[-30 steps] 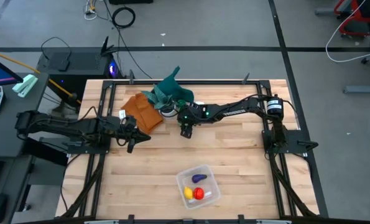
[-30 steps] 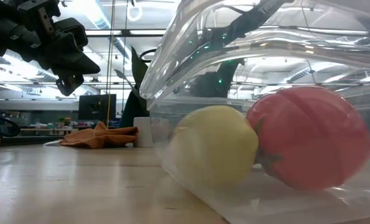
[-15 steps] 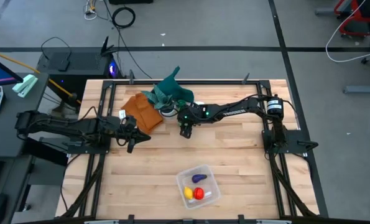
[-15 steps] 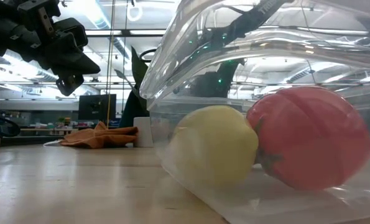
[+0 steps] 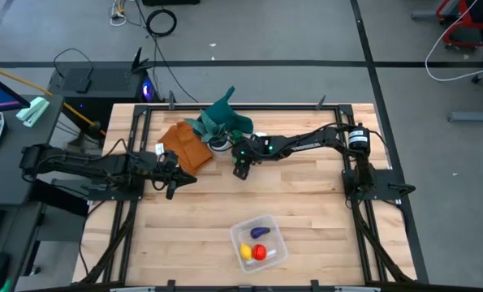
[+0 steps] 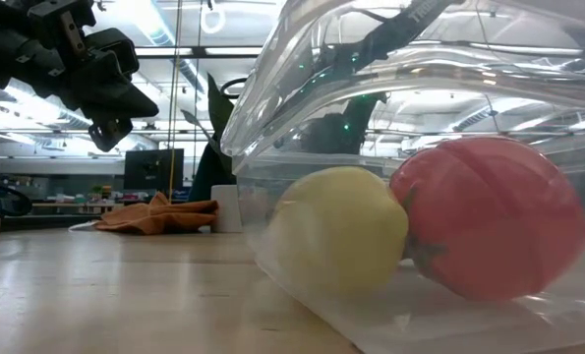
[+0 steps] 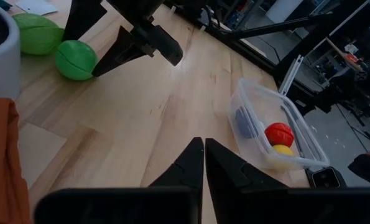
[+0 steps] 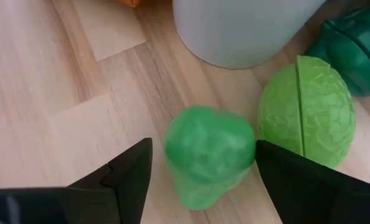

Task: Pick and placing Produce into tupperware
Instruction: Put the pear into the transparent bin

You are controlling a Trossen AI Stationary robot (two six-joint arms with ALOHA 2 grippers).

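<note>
The clear tupperware [image 5: 259, 242] sits near the table's near edge with the yellow [image 5: 245, 251], red [image 5: 260, 253] and purple [image 5: 260, 232] toy produce inside. Two green pieces lie on the wood beside the white pot [image 8: 247, 25]: a smooth one [image 8: 209, 155] and a ribbed one [image 8: 303, 112]. My right gripper [image 8: 203, 146] is open, with one finger on each side of the smooth green piece; I see a gap at one finger and cannot tell touch at the other. My left gripper [image 7: 203, 162] is shut, hovering over the table's left part [image 5: 172, 180].
An orange-brown cloth [image 5: 188, 146] lies left of the white pot with teal-green leaves [image 5: 221, 118], close behind my left gripper. Bare wood stretches between the pot and the tupperware [image 7: 272, 130]. In the low view the container's wall [image 6: 272, 246] fills the foreground.
</note>
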